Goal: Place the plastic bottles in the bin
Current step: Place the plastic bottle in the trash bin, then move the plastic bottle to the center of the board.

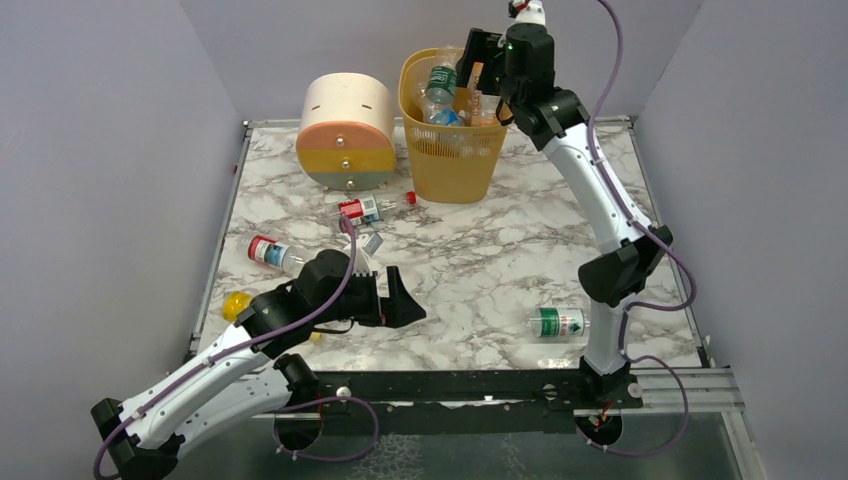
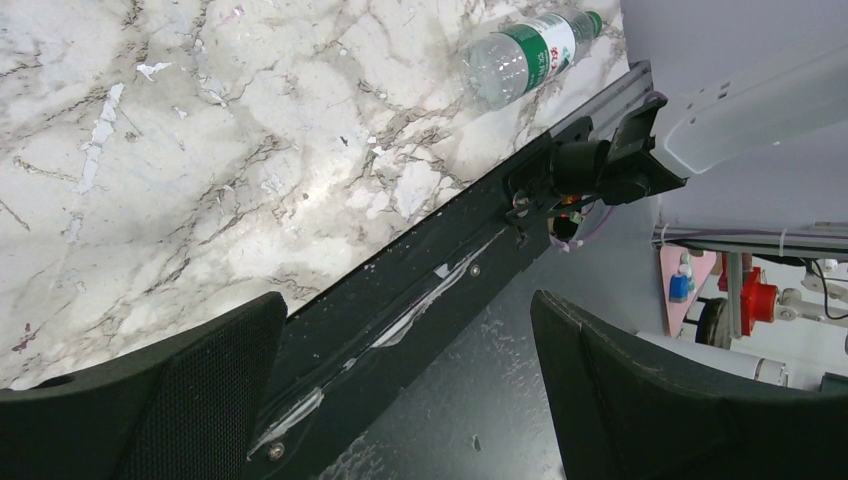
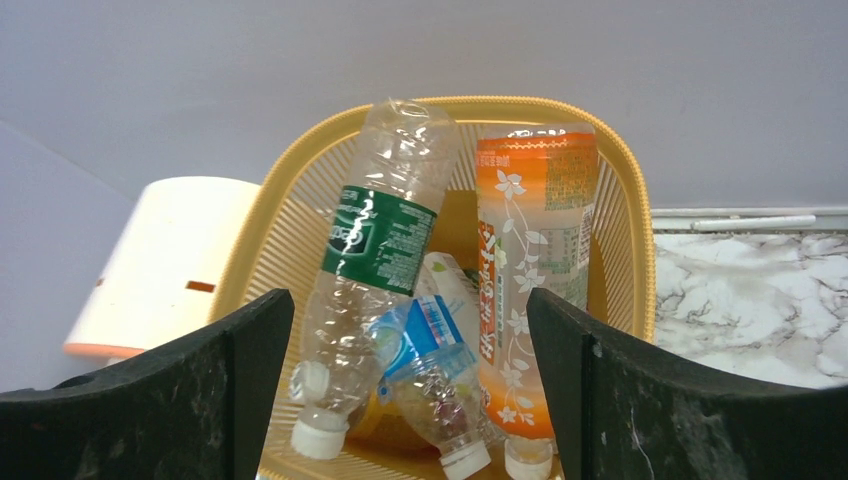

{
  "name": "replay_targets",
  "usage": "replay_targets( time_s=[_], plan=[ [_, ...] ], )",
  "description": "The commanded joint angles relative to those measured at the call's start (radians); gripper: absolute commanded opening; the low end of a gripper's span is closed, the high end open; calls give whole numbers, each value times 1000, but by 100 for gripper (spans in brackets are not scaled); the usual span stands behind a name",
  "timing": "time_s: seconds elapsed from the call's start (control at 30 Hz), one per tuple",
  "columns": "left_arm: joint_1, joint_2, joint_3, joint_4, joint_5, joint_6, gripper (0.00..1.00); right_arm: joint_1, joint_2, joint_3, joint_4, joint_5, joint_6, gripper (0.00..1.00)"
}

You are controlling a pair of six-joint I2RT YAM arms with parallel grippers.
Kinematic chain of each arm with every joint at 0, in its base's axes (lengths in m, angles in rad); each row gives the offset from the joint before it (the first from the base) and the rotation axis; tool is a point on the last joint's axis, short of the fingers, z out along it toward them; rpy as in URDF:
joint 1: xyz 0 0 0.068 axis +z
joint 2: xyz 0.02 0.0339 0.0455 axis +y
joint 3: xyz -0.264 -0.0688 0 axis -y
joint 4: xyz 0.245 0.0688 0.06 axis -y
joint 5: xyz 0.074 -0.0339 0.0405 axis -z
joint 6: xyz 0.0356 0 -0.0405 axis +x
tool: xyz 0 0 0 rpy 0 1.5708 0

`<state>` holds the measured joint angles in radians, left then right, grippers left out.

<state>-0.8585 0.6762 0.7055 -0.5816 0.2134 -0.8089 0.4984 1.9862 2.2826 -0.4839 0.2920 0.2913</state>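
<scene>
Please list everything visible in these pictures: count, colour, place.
marble-patterned table top: one, white-grey, under everything
tall yellow-orange plastic bin: one, far centre of table
plastic bottles in the bin: at least four; green, orange, blue labels
plastic bottles lying on the table: about five; red or green labels, one yellow; mostly left side
round cream-orange-green drawer unit: one, left of bin
small red piece, perhaps a cap: one, before bin
left fingers: two, black, open, well above table's near part
right fingers: two, black, open, above the bin
</scene>
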Motion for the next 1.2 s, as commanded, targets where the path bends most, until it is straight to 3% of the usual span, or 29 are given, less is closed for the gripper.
replay_targets(
  time_s=[0.0, 0.3, 0.7, 0.9, 1.17],
  plan=[
    [1, -18, 19, -10, -2, 0, 99, 5, -93, 59, -105, -91, 51, 99],
    [3, -65, 53, -67, -29, 1, 99, 14, -438, -314, -131, -258, 127, 100],
    [2, -159, 46, -119, -15, -16, 99, 14, -721, -546, -273, -299, 202, 100],
    [3, -192, 24, -129, -12, -27, 99, 14, -818, -725, -255, -343, 272, 100],
    [3, -174, 4, -106, -14, -19, 99, 14, -852, -833, -230, -350, 307, 100]
  ],
)
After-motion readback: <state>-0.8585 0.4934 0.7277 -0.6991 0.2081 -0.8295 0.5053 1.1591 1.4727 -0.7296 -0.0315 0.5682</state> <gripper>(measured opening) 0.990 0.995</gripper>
